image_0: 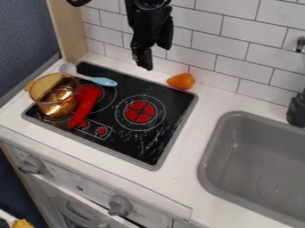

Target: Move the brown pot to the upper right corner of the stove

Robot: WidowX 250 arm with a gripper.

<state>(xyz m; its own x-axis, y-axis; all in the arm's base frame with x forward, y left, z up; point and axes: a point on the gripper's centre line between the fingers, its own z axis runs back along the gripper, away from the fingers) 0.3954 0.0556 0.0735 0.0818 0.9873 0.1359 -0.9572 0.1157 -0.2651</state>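
Brown pot: see-through amber, at the left edge of the stove, toward the counter's left edge; well apart from the stove's back right corner.
Pot handle: pointing out past the stove's left edge.
End effector: above the back part of the stove, in front of the tiled wall; its two fingers stand spread apart with nothing pinched between them.
Red pepper-like item: long and slightly curved, lying on the left part of the stove, right beside the pot; whether they touch, I cannot tell.
Spoon: blue handle toward the stove's middle, pale bowl by the stove's back left corner, behind the pot.
Orange item: rounded, at the back edge of the stove, near its back right corner.
Burners: one red-centred ring right of the pepper-like item, another partly covered by it.
Sink: grey, set into the counter right of the stove.
Faucet: black, behind the sink.
Knobs: two grey ones below the counter's front edge.
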